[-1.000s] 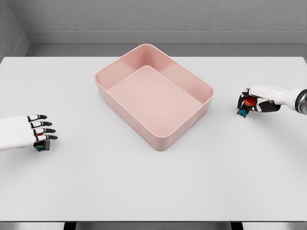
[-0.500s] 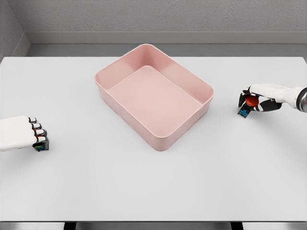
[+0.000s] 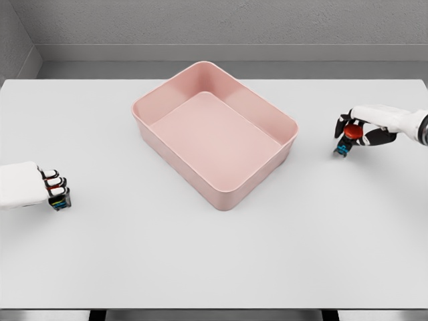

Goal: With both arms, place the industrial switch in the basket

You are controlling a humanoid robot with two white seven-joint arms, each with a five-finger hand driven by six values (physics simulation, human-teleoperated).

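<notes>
From where I stand, the nearest thing is the left hand (image 3: 40,188), low at the left edge of the white worktop (image 3: 214,261). Its fingers are curled together around a small dark switch (image 3: 60,200) with blue and red spots, which seems to sit on the worktop or just above it; I cannot tell which. Only a little of this switch shows under the fingers, so the grasp looks shallow. I judge it can slip out when the arm begins to carry it, because it is so small against the thick fingers.

In the middle stands the pink basket (image 3: 221,199), turned at an angle, with nothing inside. Both hands are well apart from it. One corner points to the front, and the walls are rather high; a hand that travels low may knock the rim and push the basket away, since nothing holds it.

Farther back, at the right, the right hand (image 3: 364,130) is clamped on a second switch with red button (image 3: 348,137). This switch hangs tilted, its lower dark end near the worktop. A pinch on the round button could let the body swing or turn, and it may fall outside the basket.

I see no brand, label or readable writing on anything.
</notes>
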